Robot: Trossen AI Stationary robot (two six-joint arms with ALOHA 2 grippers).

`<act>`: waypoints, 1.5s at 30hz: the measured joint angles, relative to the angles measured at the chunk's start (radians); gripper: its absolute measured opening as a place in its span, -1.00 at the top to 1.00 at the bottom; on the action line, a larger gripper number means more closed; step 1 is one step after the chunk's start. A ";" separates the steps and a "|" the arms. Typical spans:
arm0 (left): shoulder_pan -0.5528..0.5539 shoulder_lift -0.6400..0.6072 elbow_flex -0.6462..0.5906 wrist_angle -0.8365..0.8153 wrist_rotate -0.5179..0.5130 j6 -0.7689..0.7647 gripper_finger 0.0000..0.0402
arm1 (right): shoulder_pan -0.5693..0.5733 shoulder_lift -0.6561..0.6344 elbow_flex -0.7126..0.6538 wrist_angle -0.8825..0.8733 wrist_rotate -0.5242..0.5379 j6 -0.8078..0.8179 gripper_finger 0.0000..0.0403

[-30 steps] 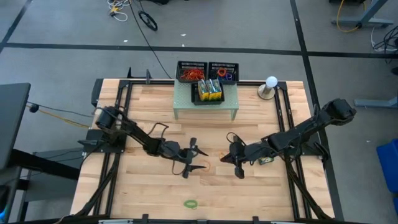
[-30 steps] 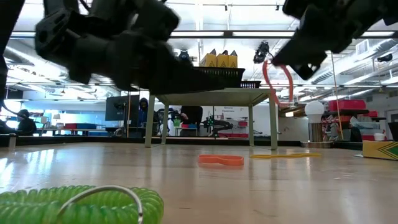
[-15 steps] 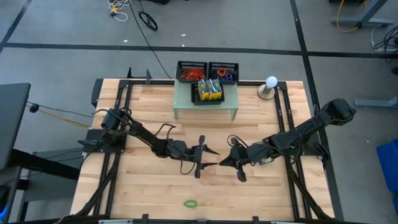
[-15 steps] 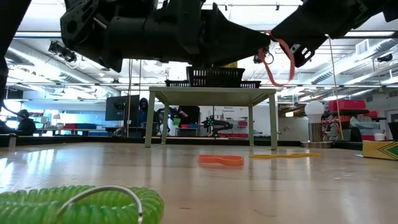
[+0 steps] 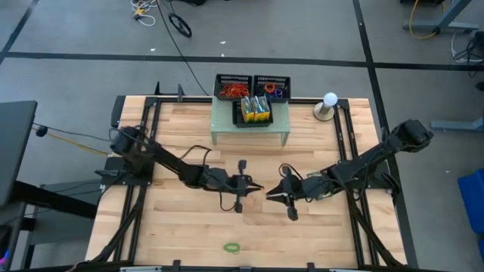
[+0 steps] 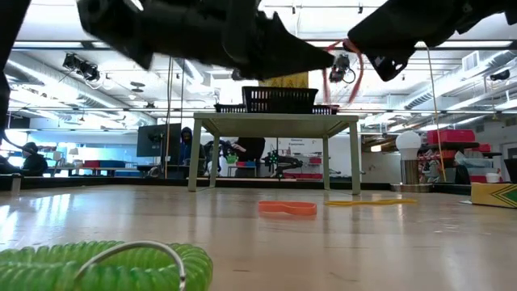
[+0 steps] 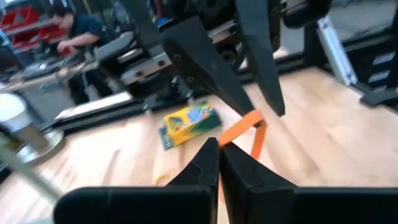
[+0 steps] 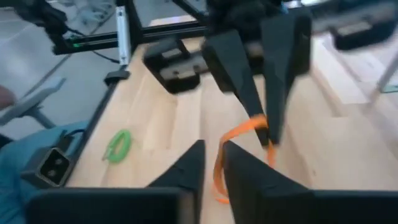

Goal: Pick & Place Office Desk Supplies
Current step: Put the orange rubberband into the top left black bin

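Over the middle of the bench [image 5: 174, 128], the left end effector [image 5: 255, 187] points rightward, its fingers drawn together to a near-closed tip around one end of an orange rubber band [image 7: 247, 132]. In the left wrist view that band hangs as a narrow loop with its long axis close to vertical, slightly tilted, the upper end at the other arm's fingers and the lower end at this arm's own. Half a second ago the left end effector sat a little farther left and its fingers looked spread; it has since slid right to meet the other arm.

Facing it, tip to tip, the right end effector [image 5: 271, 196] points leftward, starting to open at the band's upper end. The low view shows the band [image 6: 346, 66] raised well above the bench, curved between the two tips, higher than it hung a moment before.

On the bench itself, a green coiled loop [image 5: 231, 247] lies near the front edge, well apart from both arms. A flat orange band [image 6: 287, 208] and a thin yellow band [image 6: 371, 202] lie on the wood in the low view, both long side across the picture. A crayon box [image 7: 186, 125] lies flat beyond the right arm, long axis slanting. At the back, the pale green riser [image 5: 227, 121] carries a black mesh tray [image 5: 236, 115] holding upright crayon boxes [image 5: 255, 108].
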 joint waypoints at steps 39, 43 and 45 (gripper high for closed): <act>0.963 -0.263 0.435 -0.967 0.249 -0.155 0.96 | 0.016 0.000 -0.010 -0.123 0.165 -0.050 0.97; 0.967 -0.236 0.439 -0.984 0.242 -0.110 0.83 | 0.016 0.000 -0.010 -0.124 0.165 -0.055 0.96; 0.958 -0.236 0.439 -0.996 0.243 -0.091 0.71 | 0.016 0.000 -0.010 -0.124 0.165 -0.055 0.93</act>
